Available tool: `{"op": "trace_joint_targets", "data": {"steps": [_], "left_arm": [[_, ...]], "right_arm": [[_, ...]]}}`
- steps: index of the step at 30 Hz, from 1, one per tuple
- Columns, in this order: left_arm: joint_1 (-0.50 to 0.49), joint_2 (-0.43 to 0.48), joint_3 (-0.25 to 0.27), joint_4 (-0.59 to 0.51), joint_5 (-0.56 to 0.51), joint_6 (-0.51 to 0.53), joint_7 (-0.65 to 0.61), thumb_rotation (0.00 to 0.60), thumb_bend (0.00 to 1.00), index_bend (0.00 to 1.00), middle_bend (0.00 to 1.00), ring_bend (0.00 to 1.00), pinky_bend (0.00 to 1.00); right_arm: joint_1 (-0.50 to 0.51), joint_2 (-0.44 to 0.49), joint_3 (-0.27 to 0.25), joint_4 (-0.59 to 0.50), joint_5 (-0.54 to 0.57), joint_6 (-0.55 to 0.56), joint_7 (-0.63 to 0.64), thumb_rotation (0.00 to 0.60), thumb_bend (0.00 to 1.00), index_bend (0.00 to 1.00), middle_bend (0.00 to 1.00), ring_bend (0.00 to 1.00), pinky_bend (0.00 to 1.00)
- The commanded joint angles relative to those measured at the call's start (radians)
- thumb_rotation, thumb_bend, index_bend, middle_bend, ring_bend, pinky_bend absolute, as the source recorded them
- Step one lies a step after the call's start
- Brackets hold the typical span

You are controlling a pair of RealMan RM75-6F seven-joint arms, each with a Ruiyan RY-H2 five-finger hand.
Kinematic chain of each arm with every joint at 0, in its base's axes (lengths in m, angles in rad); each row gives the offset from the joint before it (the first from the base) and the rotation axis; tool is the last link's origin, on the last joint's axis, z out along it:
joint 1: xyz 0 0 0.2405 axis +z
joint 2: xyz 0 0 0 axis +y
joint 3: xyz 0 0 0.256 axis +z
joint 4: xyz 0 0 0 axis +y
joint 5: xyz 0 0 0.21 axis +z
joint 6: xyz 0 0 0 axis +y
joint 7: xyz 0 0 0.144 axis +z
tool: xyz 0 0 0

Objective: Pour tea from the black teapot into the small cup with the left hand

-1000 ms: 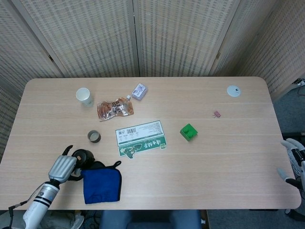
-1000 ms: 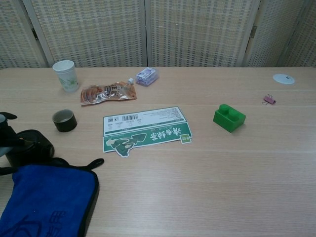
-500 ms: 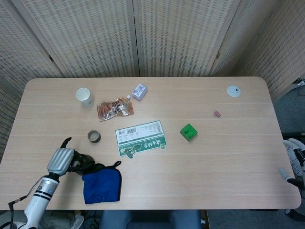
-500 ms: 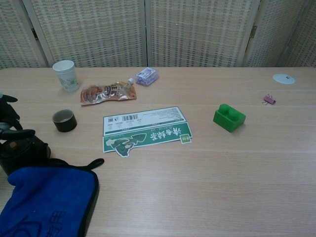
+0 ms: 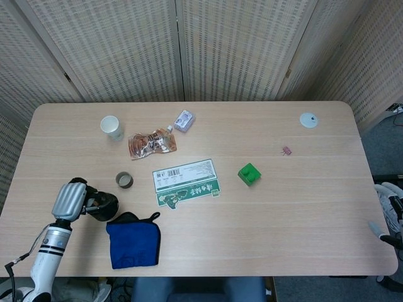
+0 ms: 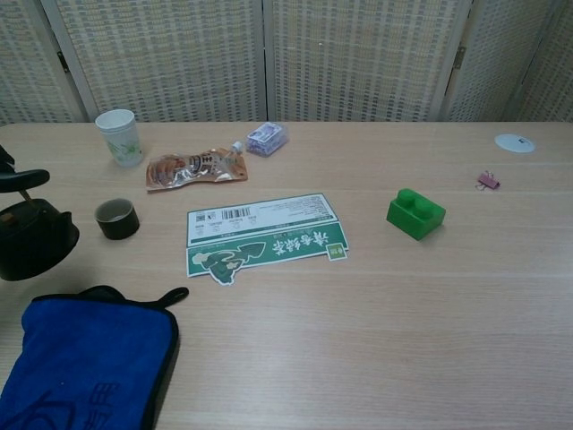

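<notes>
The black teapot is gripped by the left robot hand, apparently lifted off the tabletop. The small cup lies just to its far right (nearer this arm). The right robot hand is open and empty, raised at the table's right edge.

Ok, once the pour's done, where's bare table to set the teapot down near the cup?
Bare wood lies left of the small cup, between it and the blue cloth, under the black teapot that the left hand holds. Right of the cup is crowded by the green card; behind it lies the snack pouch.
</notes>
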Motion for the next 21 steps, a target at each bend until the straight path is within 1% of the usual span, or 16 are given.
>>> {"op": "trace_joint_targets", "data": {"steps": [1, 3, 4, 6, 10, 13, 14, 16, 17, 21], "left_arm": [[0.0, 0.0, -0.011, -0.002, -0.009, 0.012, 0.008, 0.236, 0.24, 1.0, 1.0, 0.93, 0.35], [0.0, 0.001, -0.015, -0.004, -0.014, 0.016, 0.012, 0.261, 0.27, 1.0, 1.0, 0.94, 0.37], [-0.001, 0.002, -0.017, -0.005, -0.015, 0.018, 0.013, 0.294, 0.28, 1.0, 1.0, 0.94, 0.37], [-0.002, 0.004, -0.02, -0.006, -0.017, 0.02, 0.014, 0.334, 0.3, 1.0, 1.0, 0.94, 0.38], [-0.005, 0.009, -0.023, -0.005, -0.015, 0.019, 0.013, 0.374, 0.33, 1.0, 1.0, 0.94, 0.39], [-0.008, 0.011, -0.025, -0.001, -0.012, 0.022, 0.013, 0.401, 0.34, 1.0, 1.0, 0.94, 0.41], [-0.009, 0.011, -0.027, 0.0, -0.011, 0.024, 0.013, 0.42, 0.34, 1.0, 1.0, 0.94, 0.41], [-0.012, 0.013, -0.029, 0.003, -0.009, 0.025, 0.013, 0.481, 0.34, 1.0, 1.0, 0.95, 0.43], [-0.013, 0.014, -0.03, 0.004, -0.008, 0.024, 0.013, 0.494, 0.35, 1.0, 1.0, 0.95, 0.43], [-0.021, 0.021, -0.031, 0.006, 0.002, 0.023, 0.016, 0.503, 0.37, 1.0, 1.0, 0.94, 0.44]], "right_arm": [[0.0, -0.001, 0.001, 0.002, 0.0, 0.0, 0.003, 0.6, 0.17, 0.23, 0.2, 0.16, 0.16], [0.0, -0.002, 0.001, 0.004, 0.001, 0.0, 0.005, 0.6, 0.17, 0.23, 0.2, 0.16, 0.16], [0.0, -0.002, 0.001, 0.005, 0.0, -0.001, 0.006, 0.6, 0.17, 0.23, 0.2, 0.16, 0.16], [0.001, -0.003, 0.001, 0.006, 0.0, -0.001, 0.007, 0.6, 0.17, 0.23, 0.2, 0.16, 0.16], [0.002, -0.002, 0.001, 0.006, -0.001, -0.001, 0.007, 0.6, 0.17, 0.23, 0.2, 0.16, 0.16], [0.001, -0.003, 0.001, 0.006, 0.0, -0.001, 0.007, 0.6, 0.17, 0.23, 0.2, 0.16, 0.16], [0.0, -0.003, 0.0, 0.006, 0.0, -0.001, 0.007, 0.6, 0.17, 0.23, 0.2, 0.16, 0.16], [-0.001, -0.003, 0.0, 0.007, 0.002, 0.0, 0.007, 0.6, 0.17, 0.23, 0.2, 0.16, 0.16], [-0.002, -0.002, 0.0, 0.007, 0.001, 0.001, 0.007, 0.6, 0.17, 0.23, 0.2, 0.16, 0.16], [-0.004, 0.0, 0.002, 0.006, 0.001, 0.008, 0.008, 0.6, 0.17, 0.23, 0.2, 0.16, 0.16]]}}
